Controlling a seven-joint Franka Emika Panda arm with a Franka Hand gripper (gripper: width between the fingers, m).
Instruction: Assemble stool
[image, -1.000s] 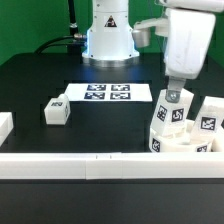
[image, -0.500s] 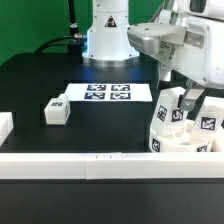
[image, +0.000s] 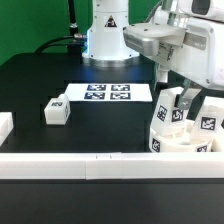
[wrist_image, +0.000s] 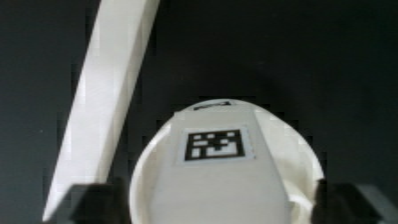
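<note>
since a second ago the arm's wrist has been swinging from upright into a tilted pose over the same spot, and over the last half second it is hardly shifting at all. the gripper (image: 175, 97) is straddling an upright tagged stool leg (image: 172, 110) at about three o'clock on the table in the exterior view. in the wrist view that leg is in the gap between the two dark fingers (wrist_image: 84, 205), and the pincer is still closing on it. the leg is standing among other white tagged stool parts (image: 205, 127) crowding at four o'clock. another leg (image: 55, 110) is lying alone at nine o'clock, well apart. the marker board (image: 108, 93) is lying at twelve o'clock, and a long white rail (image: 90, 165) is running along six o'clock.
</note>
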